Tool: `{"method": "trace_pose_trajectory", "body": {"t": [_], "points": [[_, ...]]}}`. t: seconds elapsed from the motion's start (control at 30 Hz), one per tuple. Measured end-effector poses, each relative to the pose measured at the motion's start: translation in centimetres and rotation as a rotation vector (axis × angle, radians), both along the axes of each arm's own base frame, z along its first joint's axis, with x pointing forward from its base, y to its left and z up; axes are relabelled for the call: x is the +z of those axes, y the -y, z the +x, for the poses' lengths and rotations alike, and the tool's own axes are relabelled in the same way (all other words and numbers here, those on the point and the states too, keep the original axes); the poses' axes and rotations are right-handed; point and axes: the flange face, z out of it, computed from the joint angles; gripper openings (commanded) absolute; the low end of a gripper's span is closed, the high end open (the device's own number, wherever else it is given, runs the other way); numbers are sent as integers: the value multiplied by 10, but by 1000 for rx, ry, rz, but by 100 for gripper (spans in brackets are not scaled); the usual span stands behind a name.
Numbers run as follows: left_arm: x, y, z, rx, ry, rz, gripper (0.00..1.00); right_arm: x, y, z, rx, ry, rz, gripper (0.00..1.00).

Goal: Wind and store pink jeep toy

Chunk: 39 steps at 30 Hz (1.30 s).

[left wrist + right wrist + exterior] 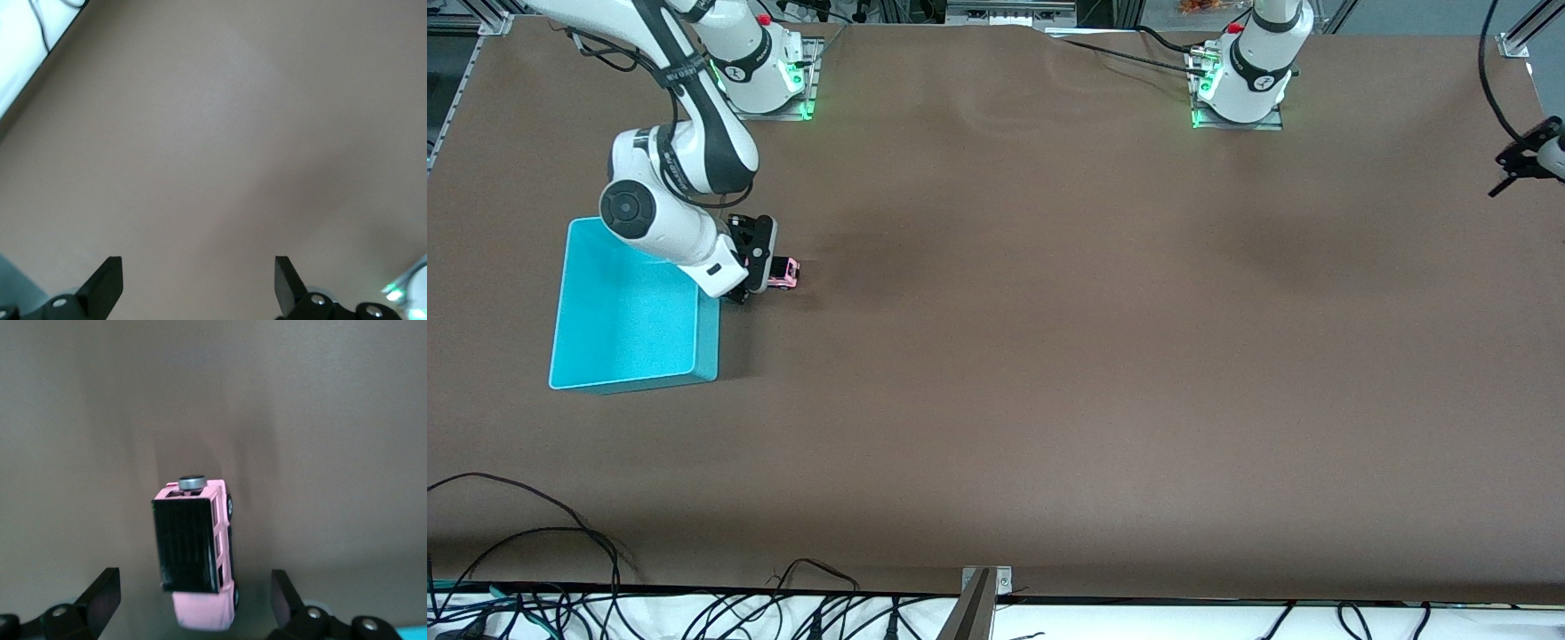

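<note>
Pink jeep toy (197,553), no readable markings

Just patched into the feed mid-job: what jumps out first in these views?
The open rectangular cyan bin at the right arm's end of the brown table catches the eye first. Beside it, the tiny boxy pale-pink jeep toy with a black roof sits on the table between the right gripper's open fingers, untouched. The left gripper moves open over bare table.
</note>
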Motion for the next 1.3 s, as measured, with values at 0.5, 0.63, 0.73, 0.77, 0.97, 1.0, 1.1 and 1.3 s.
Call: {"method": "trace_pose_trajectory", "body": {"t": [0.5,0.63,0.73,0.77,0.97,1.0,1.1,1.3], "points": [[14,100,4,494,48,5,100,-45,1,-16,49,14,25,17],[12,103,5,603,38,-47,100,-44,1,-15,60,15,27,4],[8,103,7,652,23,-78,100,-43,1,-15,62,18,27,1],[6,103,8,665,17,-83,100,-41,1,-15,62,21,27,1],[0,88,18,717,6,-103,100,-28,-4,-10,71,40,27,1],[0,84,20,726,3,-113,100,-23,-6,-9,74,44,27,1],[0,73,25,751,0,-136,100,-6,-12,-2,82,54,26,1],[-2,66,30,766,-3,-154,100,46,-19,26,91,28,16,1]]}}
